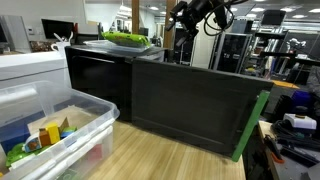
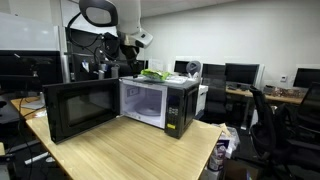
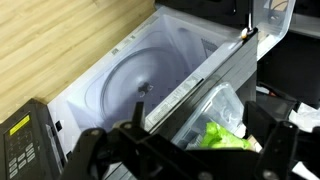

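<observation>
Well, the gripper (image 2: 115, 62) hangs over the microwave (image 2: 180, 105), fingers wide apart, nothing in them. A clear tub (image 3: 225, 115) w/ green food sits on the microwave's top, by its front edge, close under the gripper. The door (image 2: 80, 108) is swung open & a round glass plate (image 3: 140, 85) shows inside. The microwave stands on the wood table (image 2: 130, 155), back from its near edge.

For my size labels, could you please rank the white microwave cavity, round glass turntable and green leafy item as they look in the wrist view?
1. white microwave cavity
2. round glass turntable
3. green leafy item, smallest even though it sits nearer the camera
</observation>
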### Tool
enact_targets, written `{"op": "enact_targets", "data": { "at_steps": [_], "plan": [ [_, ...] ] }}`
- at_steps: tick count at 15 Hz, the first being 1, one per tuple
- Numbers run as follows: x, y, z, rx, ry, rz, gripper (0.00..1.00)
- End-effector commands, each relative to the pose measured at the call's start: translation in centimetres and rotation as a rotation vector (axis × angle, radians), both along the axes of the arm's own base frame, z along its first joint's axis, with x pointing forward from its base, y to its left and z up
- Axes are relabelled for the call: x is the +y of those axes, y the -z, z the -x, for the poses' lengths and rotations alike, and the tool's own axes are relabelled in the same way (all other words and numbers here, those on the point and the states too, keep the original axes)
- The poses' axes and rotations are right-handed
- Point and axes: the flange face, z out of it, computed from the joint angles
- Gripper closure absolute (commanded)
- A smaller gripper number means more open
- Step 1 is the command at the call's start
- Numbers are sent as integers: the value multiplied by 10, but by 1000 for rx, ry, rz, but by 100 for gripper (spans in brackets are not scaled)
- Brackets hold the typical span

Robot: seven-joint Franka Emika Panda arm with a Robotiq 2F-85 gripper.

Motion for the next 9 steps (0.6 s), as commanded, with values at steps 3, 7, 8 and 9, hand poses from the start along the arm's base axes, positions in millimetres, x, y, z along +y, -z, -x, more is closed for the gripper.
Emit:
{"op": "enact_targets", "data": {
  "at_steps": [3,7,8,9],
  "plan": [
    [-1,-5,-27,-67,89,-50,0],
    [3,-11,-41,-103,116,-65,0],
    [5,-11,-43,-108,120,-66,0],
    [6,-11,-44,-113,123,-65,0]
  ]
}}
